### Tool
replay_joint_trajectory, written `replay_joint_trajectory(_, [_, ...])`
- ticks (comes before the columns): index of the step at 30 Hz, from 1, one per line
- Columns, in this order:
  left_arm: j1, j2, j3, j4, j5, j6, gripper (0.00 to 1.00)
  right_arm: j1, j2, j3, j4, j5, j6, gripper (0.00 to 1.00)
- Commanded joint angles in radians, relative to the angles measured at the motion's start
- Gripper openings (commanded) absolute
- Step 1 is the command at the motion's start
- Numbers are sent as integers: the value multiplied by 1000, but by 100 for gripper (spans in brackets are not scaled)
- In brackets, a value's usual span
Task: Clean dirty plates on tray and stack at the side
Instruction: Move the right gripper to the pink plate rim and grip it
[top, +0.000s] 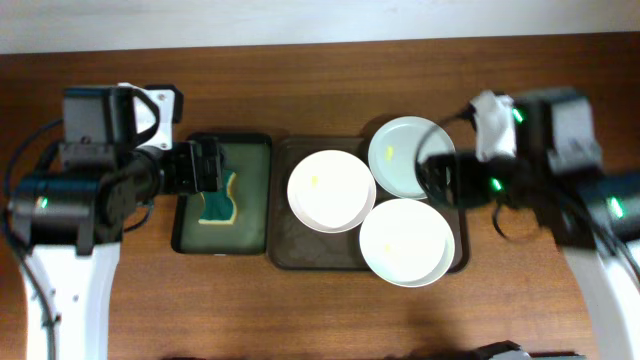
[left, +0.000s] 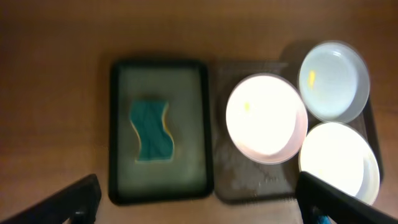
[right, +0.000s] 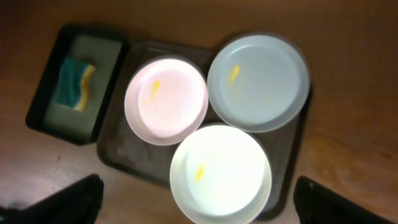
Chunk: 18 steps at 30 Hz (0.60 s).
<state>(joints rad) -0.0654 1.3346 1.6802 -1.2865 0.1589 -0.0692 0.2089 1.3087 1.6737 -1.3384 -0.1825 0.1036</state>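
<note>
Three smeared plates (top: 331, 190) crowd the tray (top: 300, 248); sponge (top: 219, 203) in black tray (top: 252, 225) beside it. L gripper (top: 205, 165) and R gripper (top: 432, 178) both gape open, empty, prob. hovering.

Narrow black tray (left: 186, 124) w/ greenish inside sits on the wooden desk (top: 300, 310). Teal sponge (left: 151, 130) lies approx. mid-tray, wavy sides, yellow layer peeking at one edge, prob. flat, view's blurry.

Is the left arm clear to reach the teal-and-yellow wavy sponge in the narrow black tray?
Likely yes: the open left gripper hangs over the black tray, and the sponge lies uncovered.
</note>
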Motion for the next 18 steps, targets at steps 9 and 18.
replay_joint_trajectory(9, [-2, 201, 20, -98, 17, 20, 46, 11, 444, 22, -85, -95, 109, 38])
replay_joint_trajectory(18, [-2, 338, 20, -91, 17, 20, 56, 94, 668, 20, 53, -87, 153, 43])
